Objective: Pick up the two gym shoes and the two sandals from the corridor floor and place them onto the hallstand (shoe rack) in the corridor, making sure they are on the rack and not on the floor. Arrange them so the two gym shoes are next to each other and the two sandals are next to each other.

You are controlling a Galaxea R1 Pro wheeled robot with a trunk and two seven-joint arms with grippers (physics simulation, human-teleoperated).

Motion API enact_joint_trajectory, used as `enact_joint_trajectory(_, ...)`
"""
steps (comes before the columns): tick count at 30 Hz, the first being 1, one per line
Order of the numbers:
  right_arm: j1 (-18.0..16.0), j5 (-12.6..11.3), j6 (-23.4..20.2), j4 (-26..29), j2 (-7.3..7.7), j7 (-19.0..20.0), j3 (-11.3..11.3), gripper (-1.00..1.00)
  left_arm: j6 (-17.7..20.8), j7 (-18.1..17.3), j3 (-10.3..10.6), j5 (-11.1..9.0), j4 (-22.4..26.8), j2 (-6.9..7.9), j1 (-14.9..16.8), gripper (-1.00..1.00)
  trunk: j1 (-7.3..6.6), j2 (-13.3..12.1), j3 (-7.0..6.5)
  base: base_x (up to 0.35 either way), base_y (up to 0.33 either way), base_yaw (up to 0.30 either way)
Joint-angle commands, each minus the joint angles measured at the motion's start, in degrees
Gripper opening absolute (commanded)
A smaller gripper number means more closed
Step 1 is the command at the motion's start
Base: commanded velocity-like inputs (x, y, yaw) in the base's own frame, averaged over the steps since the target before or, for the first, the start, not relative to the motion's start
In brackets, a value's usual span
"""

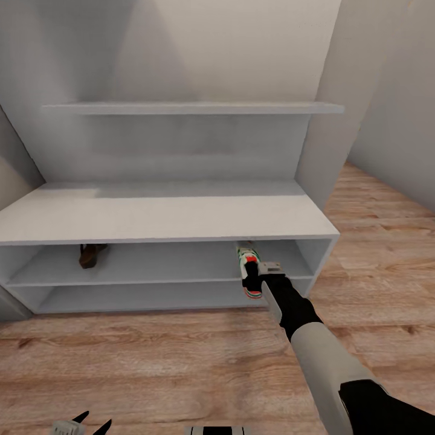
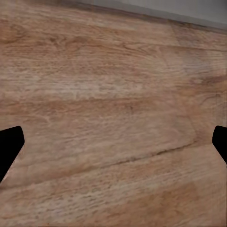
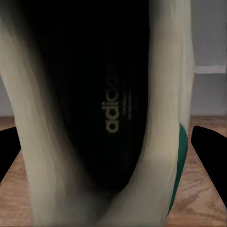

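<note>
One white gym shoe with green and red accents is held in the air, toe pointing into the upper low shelf of the light-grey hallstand, near its right end, heel past the shelf's front edge. My right gripper is shut on its heel end. The right wrist view looks into the gym shoe, with the right gripper straddling its sides. A brown sandal rests on the same shelf at the left. My left gripper hangs open and empty over the corridor floor; the left wrist view shows this gripper above bare planks. The second gym shoe and second sandal are out of view.
A wall shelf runs above the bench top. The lowest shelf holds nothing. A grey wall closes the right side, with wood floor stretching beside the rack's right end.
</note>
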State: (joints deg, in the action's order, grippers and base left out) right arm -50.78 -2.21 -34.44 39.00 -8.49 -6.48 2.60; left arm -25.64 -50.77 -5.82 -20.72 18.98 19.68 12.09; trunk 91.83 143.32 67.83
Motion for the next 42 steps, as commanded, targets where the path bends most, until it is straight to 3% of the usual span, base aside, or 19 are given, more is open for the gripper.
enact_joint_trajectory(1,-0.02,-0.25,-0.28,0.08,0.03,-0.38,0.18,-1.0,-0.02,-0.37,-0.07,-0.29,-0.08,0.0,0.04,1.0,0.02,0.02,0.05,0.335,0.0,0.0)
enact_joint_trajectory(14,-0.02,-0.25,-0.28,0.11,0.06,-0.38,0.13,-1.0,-0.02,-0.55,-0.07,-0.32,-0.08,0.09,0.04,1.0,0.02,0.02,0.05,0.206,0.0,0.0)
enact_joint_trajectory(42,-0.02,-0.16,-0.28,0.11,0.14,-0.38,0.13,-1.0,-0.02,-0.64,-0.16,-0.34,-0.08,0.18,0.04,1.0,0.02,0.02,0.05,0.057,0.0,0.0)
